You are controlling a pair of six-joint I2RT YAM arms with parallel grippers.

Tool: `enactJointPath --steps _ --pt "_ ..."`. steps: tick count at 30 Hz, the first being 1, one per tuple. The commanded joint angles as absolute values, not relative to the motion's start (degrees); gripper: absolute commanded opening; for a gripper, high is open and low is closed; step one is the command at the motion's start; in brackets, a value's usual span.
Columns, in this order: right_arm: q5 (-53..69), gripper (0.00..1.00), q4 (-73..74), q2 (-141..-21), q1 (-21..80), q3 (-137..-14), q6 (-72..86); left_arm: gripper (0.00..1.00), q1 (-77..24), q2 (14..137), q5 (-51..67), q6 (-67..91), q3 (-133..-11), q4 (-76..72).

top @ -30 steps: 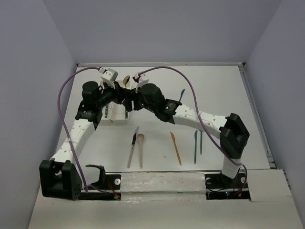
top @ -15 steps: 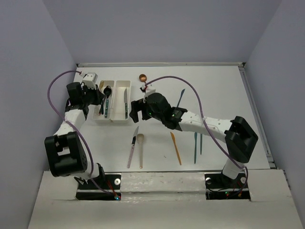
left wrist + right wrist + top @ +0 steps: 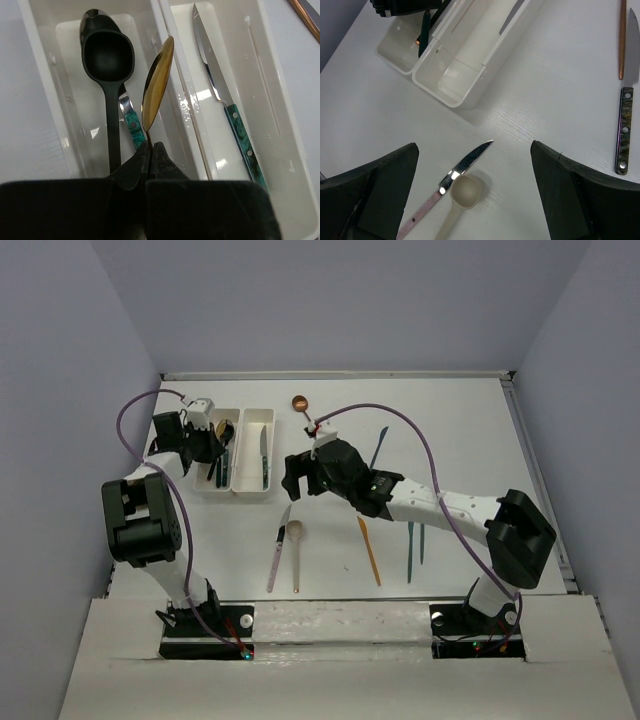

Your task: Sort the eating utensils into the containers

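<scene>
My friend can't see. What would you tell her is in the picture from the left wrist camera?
The left gripper pinches a gold spoon by its handle, bowl turned on edge, over the left of two white trays. The left tray holds a black spoon lying on a teal-handled utensil; the right tray holds a teal-handled knife.

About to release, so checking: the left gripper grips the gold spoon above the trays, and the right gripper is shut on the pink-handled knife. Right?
Not quite. The right wrist view shows the right gripper open and empty, jaws wide apart, with the pink-handled knife lying free on the table. The left gripper does grip the gold spoon above the trays.
</scene>
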State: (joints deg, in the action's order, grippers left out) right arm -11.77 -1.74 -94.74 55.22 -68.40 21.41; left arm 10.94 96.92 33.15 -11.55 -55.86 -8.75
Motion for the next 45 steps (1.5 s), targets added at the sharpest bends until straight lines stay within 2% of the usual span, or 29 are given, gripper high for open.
enactJointPath --steps 1,9,13,16,19,23,25,26,29,30,33,38,45 --pt "-12.75 1.00 -4.31 -94.22 55.72 -68.82 20.39 0.01 10.29 99.65 34.54 -14.41 -60.20 -8.44" --pt "-17.22 1.00 -1.15 -94.22 55.72 -69.52 21.36 0.15 10.02 104.85 34.01 -15.12 -64.33 -6.06" --pt "-22.13 1.00 -0.18 -92.99 55.72 -68.56 21.97 0.24 10.11 106.08 32.96 -15.29 -64.95 -5.98" --pt "-27.83 1.00 5.86 -92.37 55.72 -68.64 24.42 0.32 10.02 106.61 32.35 -15.56 -65.48 -5.89" --pt "-33.64 1.00 11.32 -92.02 55.72 -69.26 27.41 0.34 10.11 106.52 31.91 -15.82 -65.48 -5.71" --pt "-33.22 0.99 22.13 -89.66 53.18 -67.24 35.14 0.36 10.11 105.12 31.64 -16.08 -65.39 -5.63" --pt "-33.57 0.93 26.00 -86.59 50.90 -64.88 39.18 0.37 10.02 104.24 31.64 -16.08 -65.22 -5.54" --pt "-33.57 0.77 29.32 -85.09 49.93 -61.38 43.55 0.37 10.11 103.28 31.64 -16.00 -65.04 -5.54" --pt "-29.74 0.50 31.81 -77.91 44.50 -51.91 49.72 0.39 10.11 101.35 31.90 -15.56 -64.78 -5.45" --pt "-28.05 0.47 31.82 -76.22 42.82 -49.42 50.62 0.39 10.11 100.82 32.08 -15.38 -64.69 -5.45" --pt "-25.05 0.43 32.08 -71.48 39.99 -42.48 52.90 0.41 10.11 98.79 33.22 -14.59 -64.51 -5.36" --pt "-23.65 0.50 34.54 -68.38 38.15 -37.45 56.68 0.43 10.02 95.63 34.54 -13.54 -64.25 -5.10" --pt "-22.06 0.45 35.24 -72.94 35.60 -35.24 57.13 0.45 10.02 91.67 36.30 -13.01 -62.76 -4.83"
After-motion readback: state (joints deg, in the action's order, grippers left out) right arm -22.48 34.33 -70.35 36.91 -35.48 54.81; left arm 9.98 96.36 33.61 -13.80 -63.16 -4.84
